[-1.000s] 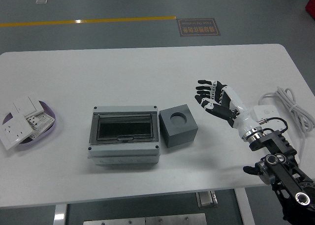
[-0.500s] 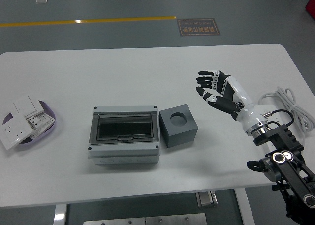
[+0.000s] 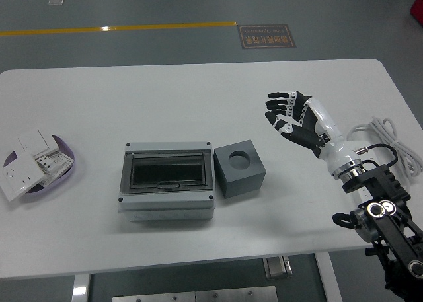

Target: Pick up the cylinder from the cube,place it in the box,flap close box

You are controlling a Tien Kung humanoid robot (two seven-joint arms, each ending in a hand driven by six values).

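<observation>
Box (image 3: 166, 180): lay near the front edge, flap apparently shut. Cube (image 3: 239, 168): touched its right side, round socket empty; cylinder not visible anywhere. Right hand (image 3: 292, 117): hovered beyond the cube, fingers spread, holding nothing. Step judged: task seemingly complete; next, probably withdrawal.

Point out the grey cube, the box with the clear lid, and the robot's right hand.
grey cube (image 3: 246, 178), head view, on its front face below the round hole.
box (image 3: 166, 172), head view, on the middle of its clear lid.
right hand (image 3: 293, 117), head view, on the palm, fingers spread.
</observation>
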